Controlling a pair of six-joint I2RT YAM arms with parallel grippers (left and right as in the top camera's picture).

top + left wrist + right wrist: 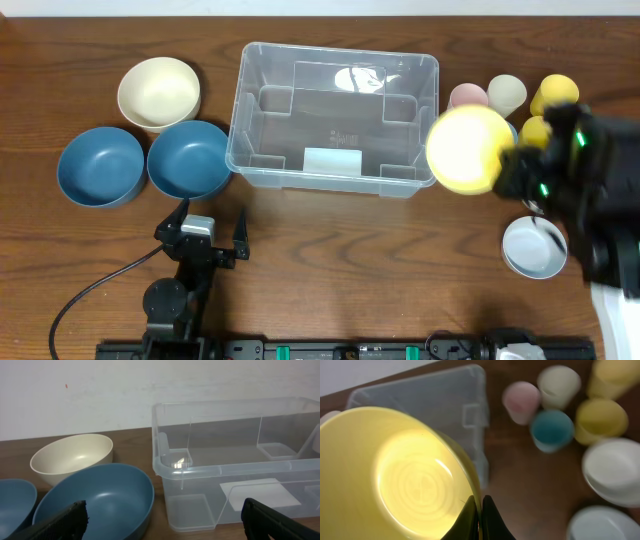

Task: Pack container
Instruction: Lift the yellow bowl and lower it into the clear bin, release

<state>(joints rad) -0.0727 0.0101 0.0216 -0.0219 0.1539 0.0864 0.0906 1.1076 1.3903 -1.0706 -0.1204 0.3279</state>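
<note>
Yellow bowl (405, 475) up close, rim pinched tight in your right gripper (479, 515).
Left gripper (208, 226) gapes empty; clear container (330, 110) sits mid-table beside it — looks light, stiff, slippery; take its thick rim.

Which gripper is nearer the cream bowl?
Left. The left gripper sits in front of the blue bowls beside the cream bowl; the right gripper, jaws shut on the yellow bowl, is to the right of the container.

The left claw (213, 212) sits at the near left, fingers spread wide and pointing far. The right claw (512, 165), blurred at the right, pinches the rim of a yellow bowl (465, 150).
</note>
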